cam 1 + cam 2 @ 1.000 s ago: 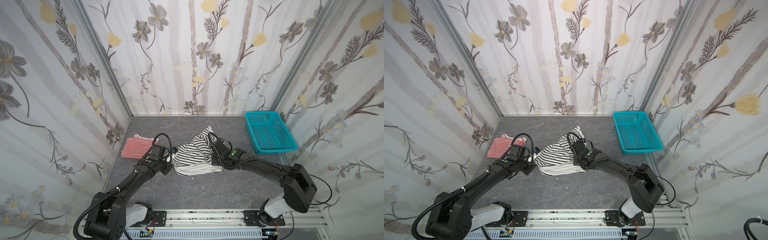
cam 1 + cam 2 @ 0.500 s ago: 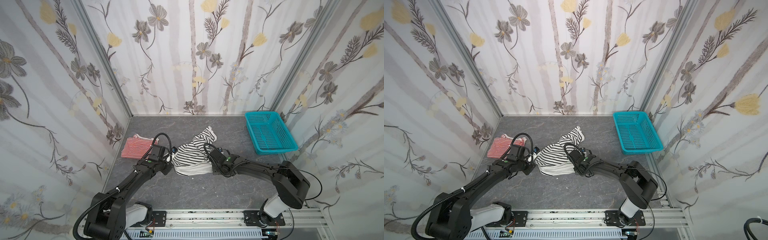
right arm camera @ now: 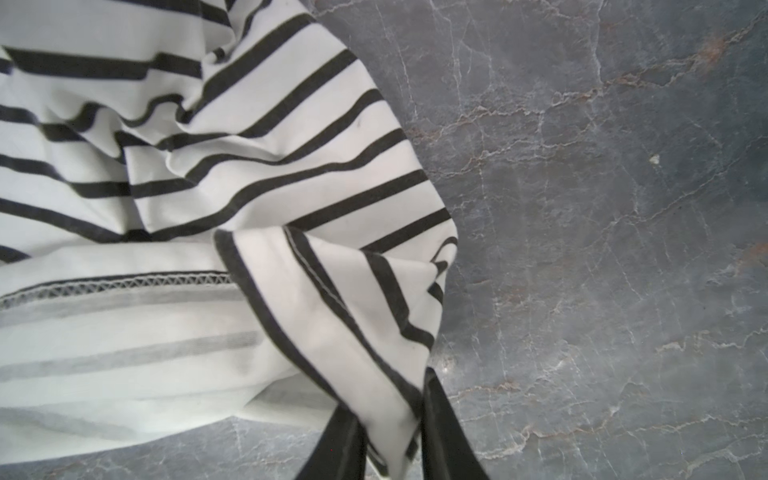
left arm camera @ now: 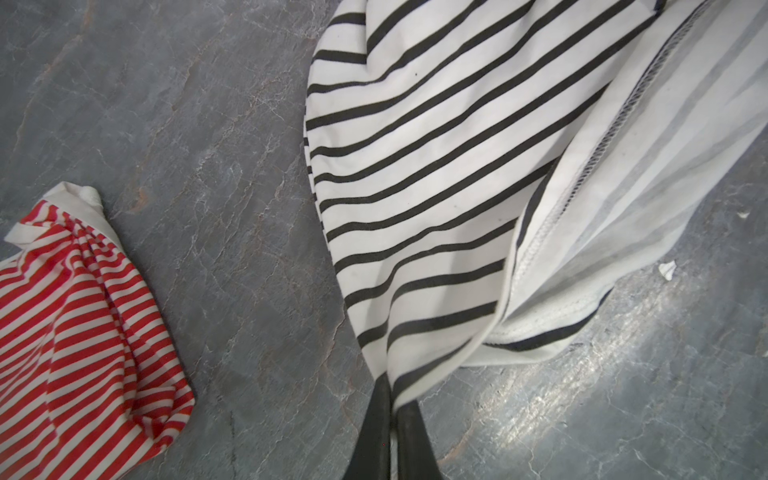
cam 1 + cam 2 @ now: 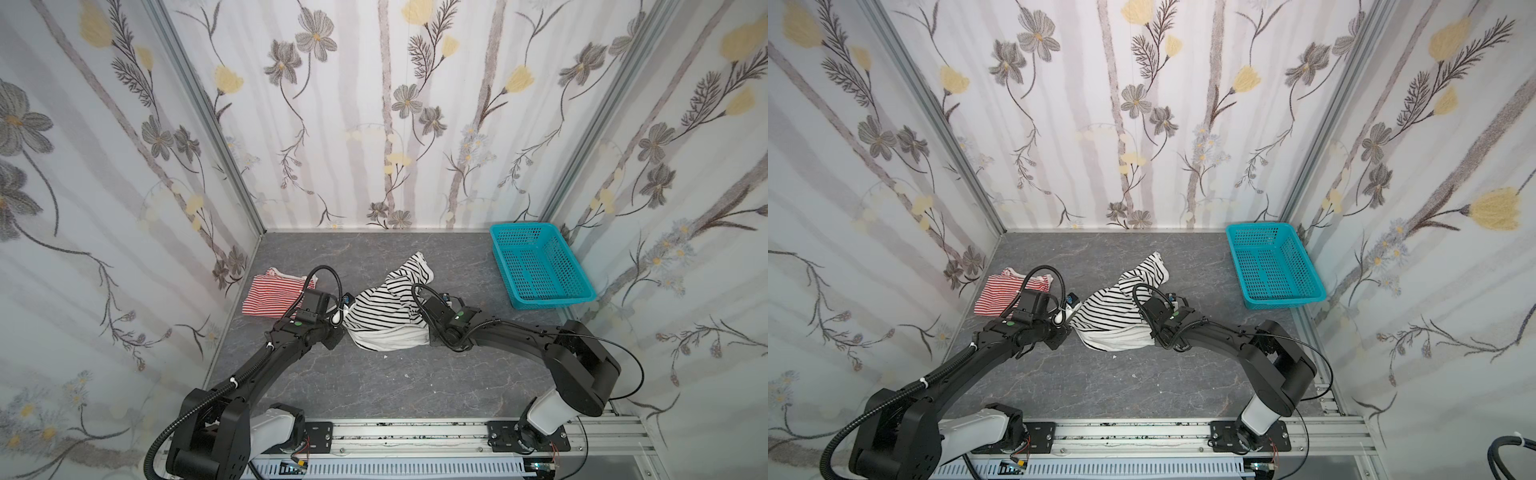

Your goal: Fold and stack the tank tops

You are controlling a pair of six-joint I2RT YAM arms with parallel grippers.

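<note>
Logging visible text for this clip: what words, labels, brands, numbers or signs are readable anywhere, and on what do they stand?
None readable.
The black-and-white top, red-and-white top and basket show no print or tag lettering.
The small green marks on the arms are too small to tell whether they carry lettering.

No legible text or labels

The left end effector and right end effector have flat, tapering matte-black fingers. Just behind each, a black cable loops over a boxy wrist housing marked with a green dot. White zip ties band the black left arm. The base segments are white.
</note>
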